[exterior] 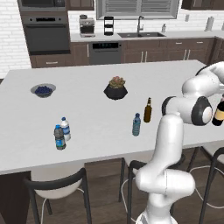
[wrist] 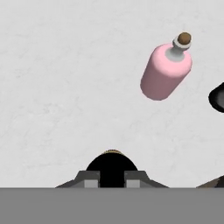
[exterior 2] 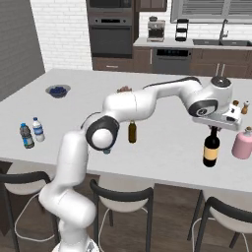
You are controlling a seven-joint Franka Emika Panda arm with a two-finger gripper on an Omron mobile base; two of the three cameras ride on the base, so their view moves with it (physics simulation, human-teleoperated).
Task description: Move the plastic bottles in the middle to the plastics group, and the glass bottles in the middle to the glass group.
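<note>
Pinched by its dark neck between closed jaws of gripper (exterior 2: 214,129), labelled black bottle (exterior 2: 211,150) hanging upright just beside pink glass vessel (exterior 2: 241,143), low over counter (exterior 2: 162,147).

labelled bottle (exterior 2: 211,150): hanging upright over the counter (exterior 2: 162,142), just beside the corked vessel (exterior 2: 242,143)
plain bottle (exterior: 148,110): mid-counter, right of water bottle (exterior: 136,124)
two capped bottles (exterior: 61,133): far left
</note>
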